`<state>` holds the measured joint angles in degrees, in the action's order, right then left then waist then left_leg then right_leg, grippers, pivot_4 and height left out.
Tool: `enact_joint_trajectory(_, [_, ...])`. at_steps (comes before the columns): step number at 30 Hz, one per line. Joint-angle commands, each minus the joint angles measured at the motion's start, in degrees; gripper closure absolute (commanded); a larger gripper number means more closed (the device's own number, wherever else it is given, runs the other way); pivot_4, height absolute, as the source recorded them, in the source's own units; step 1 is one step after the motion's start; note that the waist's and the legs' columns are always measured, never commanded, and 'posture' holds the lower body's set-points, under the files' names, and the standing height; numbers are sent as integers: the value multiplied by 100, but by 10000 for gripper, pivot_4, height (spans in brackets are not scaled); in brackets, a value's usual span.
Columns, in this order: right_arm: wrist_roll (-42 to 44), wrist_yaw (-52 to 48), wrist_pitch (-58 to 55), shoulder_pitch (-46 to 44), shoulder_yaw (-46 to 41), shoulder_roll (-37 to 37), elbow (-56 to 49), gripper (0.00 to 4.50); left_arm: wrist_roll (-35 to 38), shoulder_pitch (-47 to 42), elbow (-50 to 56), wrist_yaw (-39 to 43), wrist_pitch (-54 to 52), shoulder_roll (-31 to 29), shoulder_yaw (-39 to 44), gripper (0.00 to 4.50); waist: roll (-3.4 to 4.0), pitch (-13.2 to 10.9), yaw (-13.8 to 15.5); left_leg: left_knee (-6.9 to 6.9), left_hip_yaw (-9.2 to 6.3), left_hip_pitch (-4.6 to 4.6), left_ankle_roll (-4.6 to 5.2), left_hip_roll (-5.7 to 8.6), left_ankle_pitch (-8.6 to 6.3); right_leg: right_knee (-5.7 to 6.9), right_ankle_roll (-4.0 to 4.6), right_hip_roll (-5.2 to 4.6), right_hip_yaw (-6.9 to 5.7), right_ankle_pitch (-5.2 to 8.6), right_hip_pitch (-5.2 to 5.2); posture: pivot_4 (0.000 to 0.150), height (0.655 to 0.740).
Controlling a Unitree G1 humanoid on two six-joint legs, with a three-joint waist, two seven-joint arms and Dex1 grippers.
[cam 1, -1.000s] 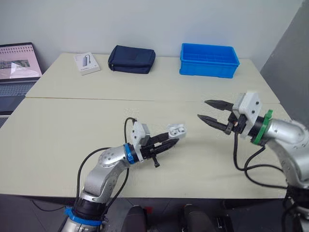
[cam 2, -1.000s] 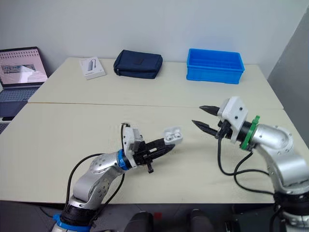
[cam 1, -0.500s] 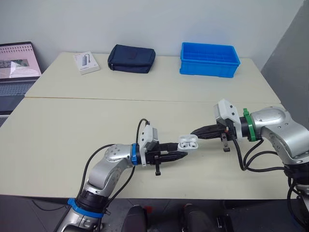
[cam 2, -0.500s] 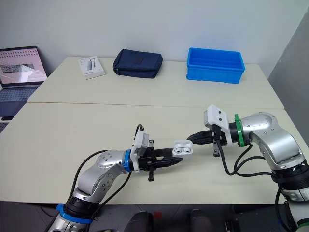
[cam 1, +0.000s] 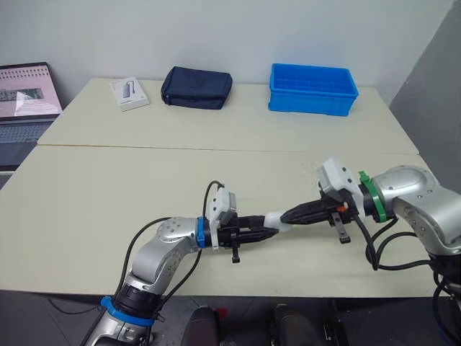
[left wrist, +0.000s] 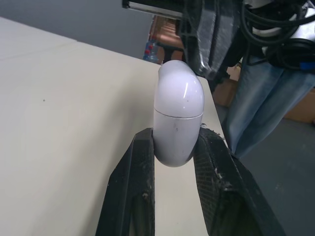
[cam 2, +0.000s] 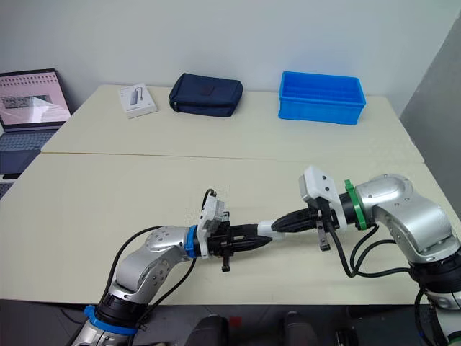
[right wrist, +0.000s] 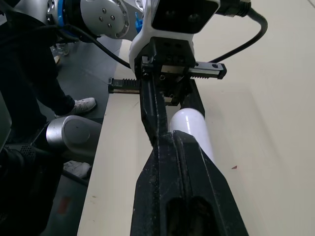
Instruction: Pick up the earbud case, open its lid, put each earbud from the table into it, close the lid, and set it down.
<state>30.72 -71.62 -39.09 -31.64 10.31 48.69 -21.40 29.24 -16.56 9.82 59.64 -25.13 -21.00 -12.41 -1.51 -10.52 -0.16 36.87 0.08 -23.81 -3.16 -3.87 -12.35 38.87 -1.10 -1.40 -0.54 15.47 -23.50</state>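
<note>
Horizontally, earbud case (left wrist: 178, 118) points lid-first at right gripper (cam 1: 288, 215)

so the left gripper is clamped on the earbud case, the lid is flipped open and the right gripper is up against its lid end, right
Not quite: the lid is shut, not open. The left wrist view shows the earbud case as one closed shell with only a thin seam. The rest holds: the left gripper is clamped on it, and the right gripper is against its lid end.
</note>
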Motion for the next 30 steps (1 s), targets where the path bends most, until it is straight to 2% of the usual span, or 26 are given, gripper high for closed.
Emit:
enact_joint_trajectory(1, [-205,373,120,20,-154,-43,-61,45000,446,-258,29,-66,-826,-88,164,37671,0,0,0,0,-1,1,0,0,0,1,0,0,-1,0,0,1500,7267])
enact_joint_trajectory(8, [-440,977,393,527,-476,-66,-192,45000,838,-1303,-1229,-456,-2821,-55,358,37671,-2,-1,7,3,-5,-3,0,2,0,-1,-3,0,-4,-1,1,1500,7267])
enact_joint_trajectory(10, [-755,1454,381,747,-449,-119,-311,45000,808,-1615,-1791,-709,-3261,82,445,37671,-2,-1,7,3,-5,-5,0,3,0,-1,-4,0,-3,-1,1,1500,7267])
enact_joint_trajectory(17, [-950,1645,569,1196,-472,-90,-618,45000,449,-1776,-2449,-657,-3453,-32,277,37671,-2,-1,-49,-1,-3,-1,0,1,0,1,-5,3,0,0,-2,1500,7267])
enact_joint_trajectory(18, [-929,1594,623,1248,-517,-48,-641,45000,394,-1761,-2488,-624,-3431,-109,264,30228,-2,-1,-48,-1,-7,-1,0,0,0,2,-4,5,-1,0,-2,1500,7267])
enact_joint_trajectory(21, [-849,1492,719,1328,-615,43,-667,45000,274,-1733,-2567,-519,-3344,-316,264,22032,-2,-1,-67,-1,-7,3,0,0,0,5,-4,5,-1,0,0,1500,7267])
enact_joint_trajectory(24, [-771,1390,686,1339,-658,126,-698,45000,182,-1625,-2439,-409,-3237,-640,282,18053,-3,-1,-110,1,-7,9,0,0,1,7,-1,5,0,-2,4,1500,7267])
enact_joint_trajectory(27, [-792,1327,674,1275,-672,191,-705,45000,75,-1320,-1948,-68,-3004,-1274,187,14960,-2,-1,-198,-2,-7,18,0,-4,1,10,1,6,1,-3,8,1500,7267])
enact_joint_trajectory(30, [-762,1216,709,1144,-709,278,-671,39339,-261,-900,-1348,254,-2289,-2057,108,12643,-2,-1,-230,-17,4,31,-1,-16,0,11,3,14,9,-2,7,1500,7267])
